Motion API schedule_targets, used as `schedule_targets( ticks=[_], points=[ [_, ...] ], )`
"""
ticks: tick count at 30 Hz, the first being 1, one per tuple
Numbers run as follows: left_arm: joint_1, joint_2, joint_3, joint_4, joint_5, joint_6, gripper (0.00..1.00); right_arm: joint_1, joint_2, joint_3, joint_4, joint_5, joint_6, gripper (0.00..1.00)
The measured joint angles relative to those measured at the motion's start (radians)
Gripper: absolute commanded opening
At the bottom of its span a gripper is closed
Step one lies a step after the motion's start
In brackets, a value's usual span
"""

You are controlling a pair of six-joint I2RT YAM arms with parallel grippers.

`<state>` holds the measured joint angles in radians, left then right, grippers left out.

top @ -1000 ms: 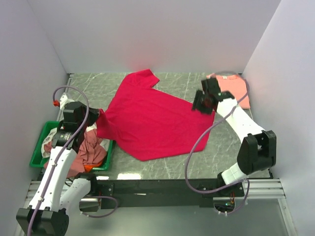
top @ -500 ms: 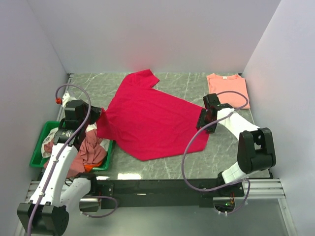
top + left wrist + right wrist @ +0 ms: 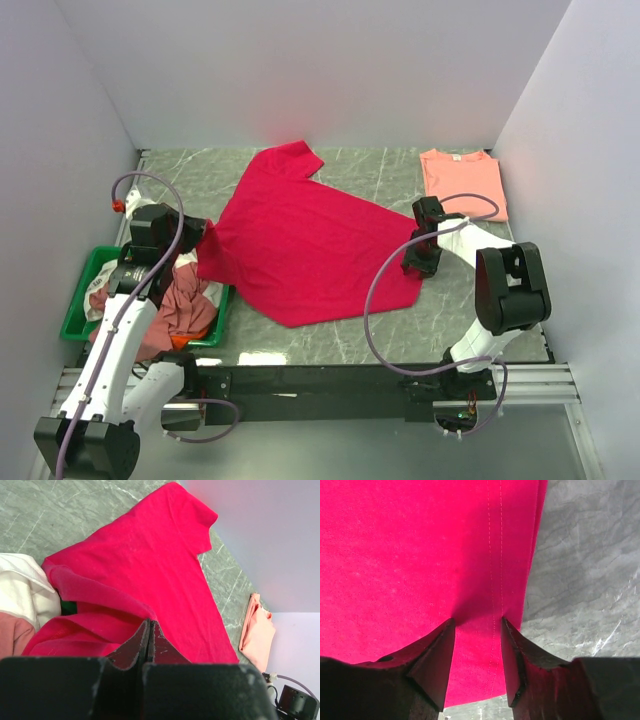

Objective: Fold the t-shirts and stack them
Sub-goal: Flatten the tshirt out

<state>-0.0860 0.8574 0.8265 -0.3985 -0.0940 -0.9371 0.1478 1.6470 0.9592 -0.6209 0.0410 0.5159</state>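
Working over a grey marbled tabletop [image 3: 470,300]. Across its centre, spread nearly flat: a bright crimson-red short-sleeved cloth t-shirt [image 3: 310,240], one sleeve toward 12 o'clock, a hem corner toward 5. At 8 o'clock, a green plastic tray [image 3: 78,300] heaped with crumpled dusty-rose and white tees [image 3: 190,305]. At 1 o'clock, a folded salmon-pink tee [image 3: 462,180], close beside the red one. At 9 o'clock, black left gripper [image 3: 150,630] with jaws together, apparently clamped on the red shirt's gathered corner. At 3 o'clock, black right gripper [image 3: 477,625] with jaws apart — tips pressed onto the stitched hem [image 3: 495,555], a strip of cloth between them.

Judged: securing the second hold ahead of a fold. Close fully on the doubled hem, not on single cloth inside it; lift only once pinched; raise both sides level — otherwise likely to skew or drag the shirt.
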Motion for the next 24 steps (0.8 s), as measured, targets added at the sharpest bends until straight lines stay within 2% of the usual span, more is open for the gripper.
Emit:
schedule_targets(
  ticks=[3,7,9,10,12,20,24],
  points=[
    [0.0,-0.001,0.0,-0.001,0.0,0.0,0.01,0.0,0.008,0.001,0.005,0.003,0.0,0.45],
    [0.0,-0.004,0.0,-0.002,-0.001,0.0,0.01,-0.001,0.013,0.001,0.006,0.013,-0.002,0.34],
    [0.0,-0.004,0.0,-0.002,-0.001,0.0,0.01,-0.002,0.014,0.002,0.008,0.02,-0.008,0.2],
    [0.0,-0.004,0.0,-0.002,-0.002,0.0,0.01,-0.002,0.015,0.002,0.009,0.022,-0.011,0.09],
    [0.0,-0.004,0.0,-0.002,-0.005,0.0,0.01,-0.004,0.018,0.004,0.01,0.022,-0.011,0.01],
    [0.0,-0.008,0.029,-0.036,-0.019,0.005,0.01,-0.013,0.007,0.012,-0.007,0.019,-0.011,0.0],
    [0.0,-0.016,0.104,-0.058,-0.035,0.008,0.01,-0.028,-0.072,0.059,-0.09,0.034,-0.012,0.0]
  ],
)
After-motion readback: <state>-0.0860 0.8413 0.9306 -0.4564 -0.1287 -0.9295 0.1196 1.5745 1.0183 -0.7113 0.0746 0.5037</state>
